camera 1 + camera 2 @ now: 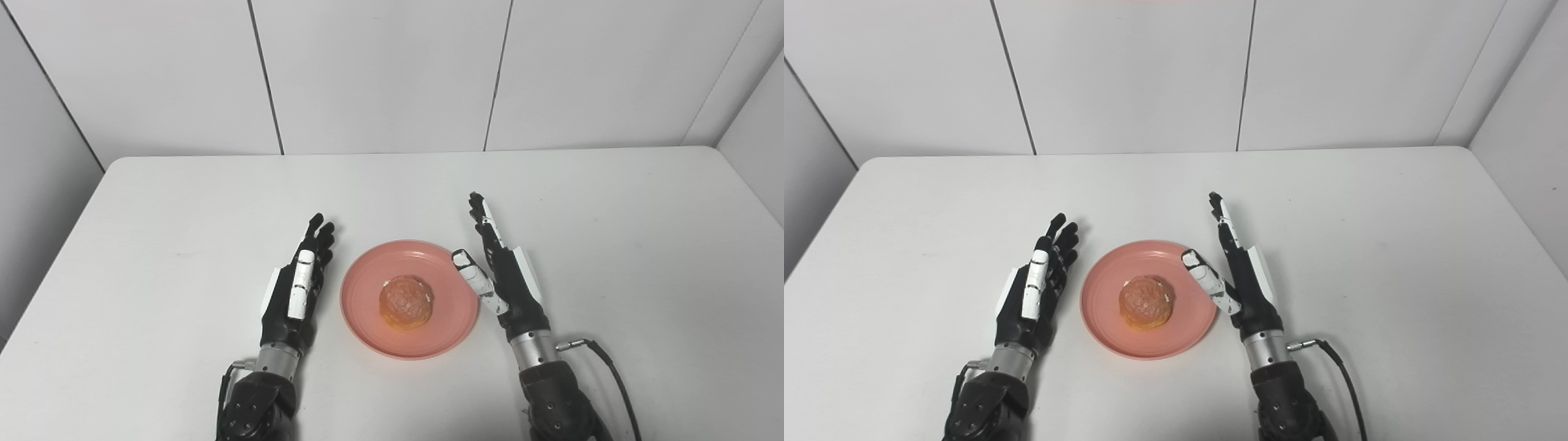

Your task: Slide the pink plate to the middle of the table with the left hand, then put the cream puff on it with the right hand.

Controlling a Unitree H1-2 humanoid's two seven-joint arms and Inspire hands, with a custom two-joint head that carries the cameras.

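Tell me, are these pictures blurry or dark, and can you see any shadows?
Left eye view: bright, even light, sharp; the cream puff casts hardly any shadow on the pink plate. Right eye view: equally clear; faint soft shadows beside the left hand and right hand.

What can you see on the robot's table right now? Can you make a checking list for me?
Surface: white table, a few faint small marks on it.
Job's things: pink plate sits near the middle of the table, between the two hands; cream puff rests on the plate, about at its centre.
Clutter: nothing seen.
Hands: left hand open, fingers stretched out, beside the plate's left edge, holding nothing; right hand open, holding nothing, its thumb over the plate's right rim; whether it touches the rim cannot be told.
Cables: black cable runs from the right wrist toward the bottom edge.
Surroundings: plain white panel walls behind and at both sides.
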